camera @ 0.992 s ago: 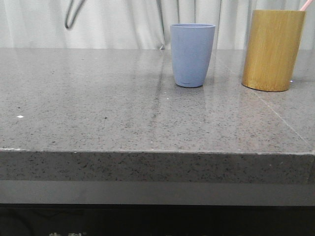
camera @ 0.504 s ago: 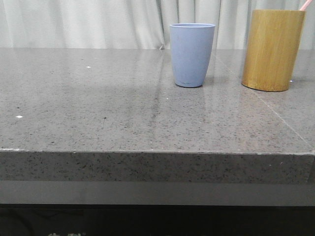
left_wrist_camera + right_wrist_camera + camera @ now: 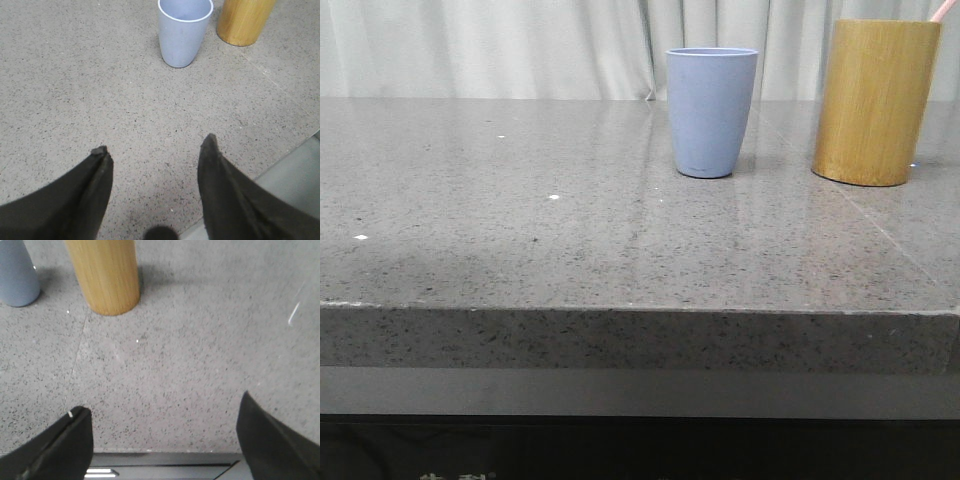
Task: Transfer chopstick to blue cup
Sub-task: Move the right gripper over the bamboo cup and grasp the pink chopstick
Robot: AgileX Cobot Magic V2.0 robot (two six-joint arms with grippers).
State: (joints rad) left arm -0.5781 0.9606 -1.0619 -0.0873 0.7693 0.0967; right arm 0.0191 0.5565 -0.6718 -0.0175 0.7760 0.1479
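Front view: chopstick (image 3: 943,10) tip tilted rightward.

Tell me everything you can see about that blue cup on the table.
The blue cup is a matte grey-blue tumbler with no handle, tapering to a narrower base. It stands upright on the speckled grey stone table, left of the taller bamboo holder and apart from it. The left wrist view looks into it; what shows of the inside looks empty. Nothing touches it but the table.

No readable text anywhere tbh. There's a bit of pale lettering on the dark panel (image 3: 455,476) under the table edge, but it's cut off and illegible.
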